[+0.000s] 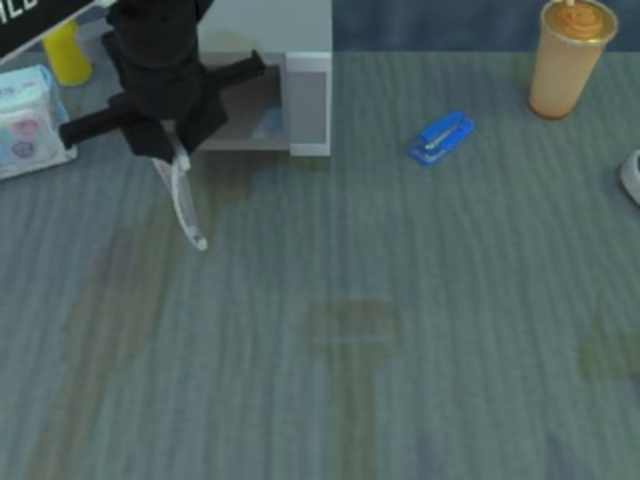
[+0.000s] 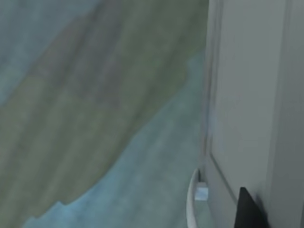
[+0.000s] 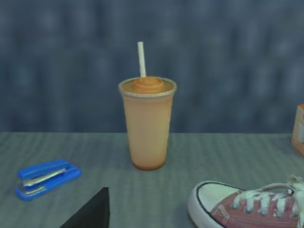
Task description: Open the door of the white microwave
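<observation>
The white microwave (image 1: 285, 70) stands at the far left of the counter (image 1: 400, 350), and its door (image 1: 180, 195) is swung well outward, seen edge-on in the top view with the cavity exposed. The left hand (image 1: 165, 135) sits at the handle end of the door, out from the microwave front; whether it is closed on the handle cannot be told, since the arm body covers the fingers from above and the left wrist view shows only the door panel (image 2: 247, 95), a curved pale handle (image 2: 191, 199) and one dark finger (image 2: 249, 213). Probable risks: if contact on the handle is shallow, the hand may slip off and the door may stop short; a pull not following the hinge arc may drag the microwave across the counter toward the white-blue packet (image 1: 28, 120). The right arm is parked at the right, its wrist view facing the orange cup (image 3: 147, 123), blue stapler (image 3: 45, 178) and sneaker (image 3: 247, 204).
</observation>
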Available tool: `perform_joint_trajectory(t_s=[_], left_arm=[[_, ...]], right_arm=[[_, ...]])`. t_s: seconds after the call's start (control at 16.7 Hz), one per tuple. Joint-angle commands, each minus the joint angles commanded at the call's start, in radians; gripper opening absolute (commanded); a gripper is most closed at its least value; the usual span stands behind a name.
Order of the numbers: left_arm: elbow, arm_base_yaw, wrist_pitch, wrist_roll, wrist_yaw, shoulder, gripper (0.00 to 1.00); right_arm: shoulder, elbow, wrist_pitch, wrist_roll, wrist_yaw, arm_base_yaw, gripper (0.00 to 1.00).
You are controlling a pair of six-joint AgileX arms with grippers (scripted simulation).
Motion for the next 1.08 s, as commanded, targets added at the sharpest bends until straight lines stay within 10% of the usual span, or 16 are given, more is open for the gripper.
perform_joint_trajectory(t_s=[0.66,1.08], left_arm=[[0.314,0.059,-0.297,0.068,0.152,0.139,0.00],[0.288,0.058,-0.274,0.067,0.156,0.140,0.00]], right_arm=[[0.000,0.000,0.000,0.000,0.000,0.000,1.00],[0.000,0.000,0.000,0.000,0.000,0.000,1.00]])
